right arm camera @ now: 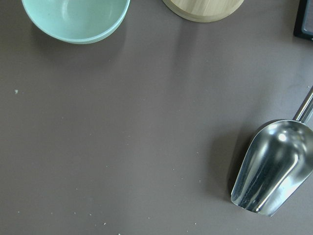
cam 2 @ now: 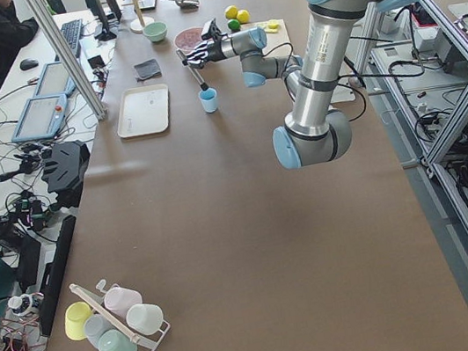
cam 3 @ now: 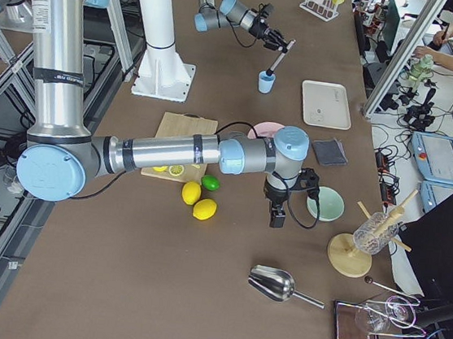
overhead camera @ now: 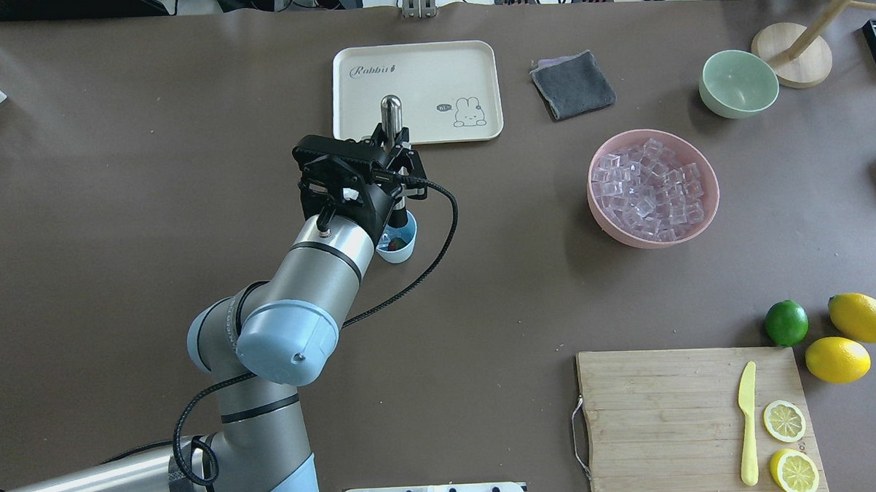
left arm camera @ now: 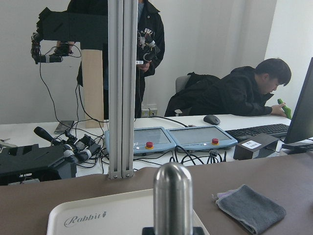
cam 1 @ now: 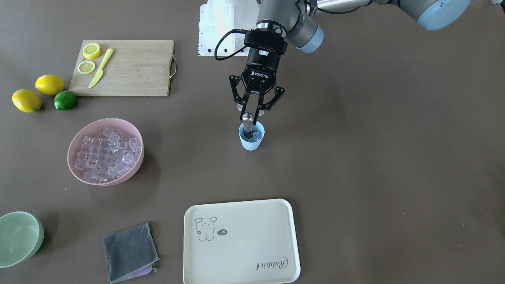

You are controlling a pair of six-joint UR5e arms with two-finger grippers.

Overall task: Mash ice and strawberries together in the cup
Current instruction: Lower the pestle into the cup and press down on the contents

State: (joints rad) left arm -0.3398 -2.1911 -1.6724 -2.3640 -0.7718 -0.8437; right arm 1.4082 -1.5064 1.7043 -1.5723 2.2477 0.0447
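Observation:
The small light-blue cup [cam 1: 251, 144] stands mid-table and also shows in the overhead view [overhead camera: 405, 251]. Clear ice cubes [cam 1: 257, 137] lie inside it, and a small dark strawberry [overhead camera: 394, 242] shows beside them. My left gripper [cam 1: 251, 113] is above the cup, shut on a metal muddler [cam 1: 247, 118] whose lower end is down in the cup. The muddler's rounded top shows in the left wrist view [left arm camera: 172, 193]. The big pink bowl [cam 1: 136, 136] holds many more ice cubes [cam 1: 106, 154]. My right gripper [cam 3: 275, 218] shows in the right side view, but I cannot tell its state.
A cream tray [cam 1: 244, 252] lies on the operators' side of the cup, beside a grey cloth [cam 1: 129, 252] and a pale green bowl [cam 1: 17, 238]. A cutting board [cam 1: 134, 71] carries lemon slices and a yellow knife, with lemons and a lime beside it. A metal scoop [right arm camera: 271, 171] lies under the right wrist.

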